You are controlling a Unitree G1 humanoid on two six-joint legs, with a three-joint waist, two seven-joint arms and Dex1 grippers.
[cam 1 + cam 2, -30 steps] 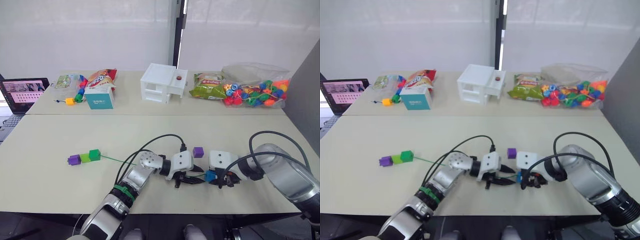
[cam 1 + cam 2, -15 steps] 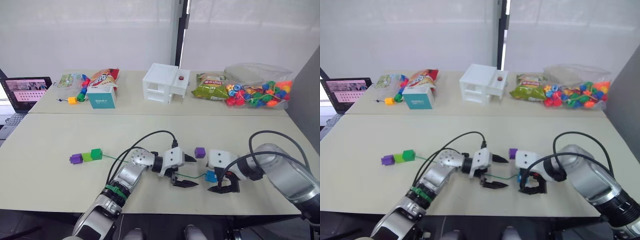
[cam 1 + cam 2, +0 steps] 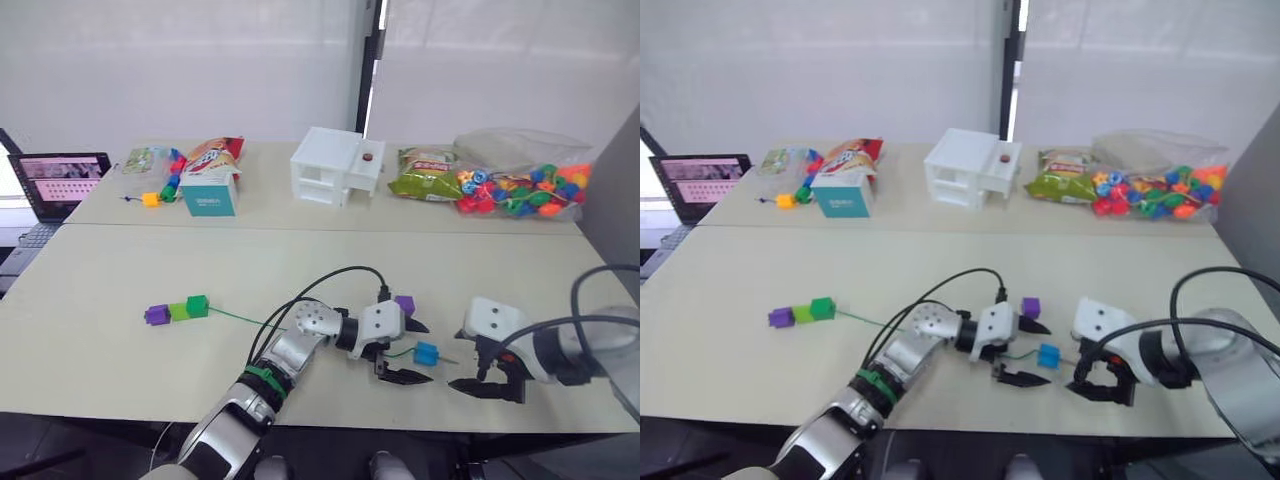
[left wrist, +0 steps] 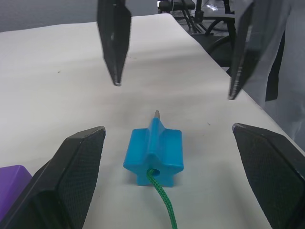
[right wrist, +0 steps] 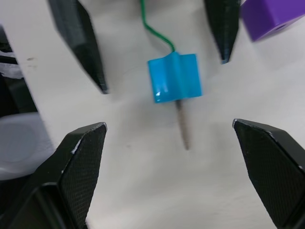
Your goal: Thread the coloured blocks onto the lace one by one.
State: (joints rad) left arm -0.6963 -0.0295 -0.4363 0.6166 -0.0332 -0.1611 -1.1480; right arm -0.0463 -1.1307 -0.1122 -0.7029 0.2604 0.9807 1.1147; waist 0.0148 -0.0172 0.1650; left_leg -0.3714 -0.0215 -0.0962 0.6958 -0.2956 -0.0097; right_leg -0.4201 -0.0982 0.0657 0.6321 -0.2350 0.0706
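While both claws sit low over the near table (image 3: pixel 120 370), I see the blue block (image 3: pixel 426 353) lying free between them, touched by neither. My left gripper (image 3: pixel 409 351) is spread wide, 1 finger up by the loose purple block (image 3: pixel 404 305) and the other on the near side of the blue block, so the blue block lies just off its fingertips. My right gripper (image 3: pixel 478 366) is also spread apart and holds nothing; the blue block lies a short way beyond its tips, toward the left gripper.

From the left wrist, the lace (image 4: pixel 160 199) runs as a green cord into the blue block's hole, and its stiff tip (image 4: pixel 157 114) pokes out the far side (pointing at the right gripper's 2 black fingers (image 4: pixel 114 36)). The right wrist shows the same: tip sticking out of the block toward that claw, green cord leaving behind it, purple block off to one side beside a left finger.

Well out beyond the left arm, the lace leads to 3 blocks in a touching row: dark green (image 3: pixel 197 306), light green (image 3: pixel 178 311) and purple (image 3: pixel 156 315).
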